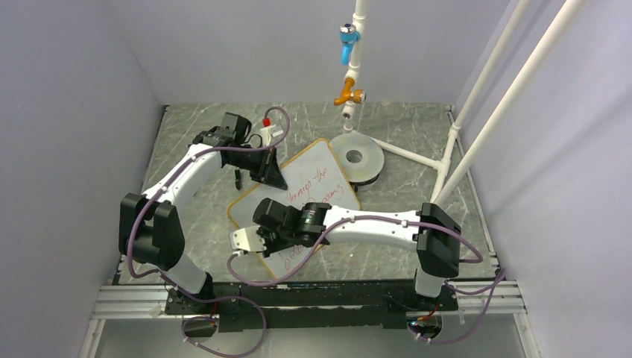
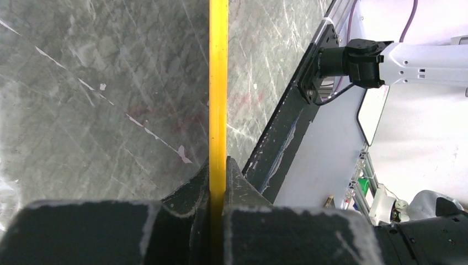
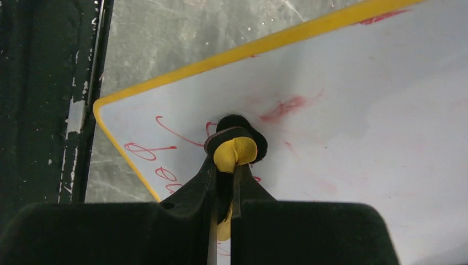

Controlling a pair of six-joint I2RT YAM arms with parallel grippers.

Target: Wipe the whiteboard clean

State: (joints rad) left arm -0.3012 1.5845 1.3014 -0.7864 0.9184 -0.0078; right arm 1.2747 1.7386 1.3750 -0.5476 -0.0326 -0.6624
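From above you cannot read the red writing (image 1: 307, 191) on the whiteboard (image 1: 324, 160): it is too small, and the right arm (image 1: 373, 222) covers its middle. At the right wrist, the board runs out of view on the right.

2 white, black-jointed arms (image 1: 182, 175) carry purple cables (image 2: 411, 19), fingers (image 2: 110, 232) seemingly scuffed.

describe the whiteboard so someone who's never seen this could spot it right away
Look at the grey marbled table; near its middle sits the whiteboard. Unlike the round grey disc beside it, it is rectangular, yellow-framed and marked with red handwriting.
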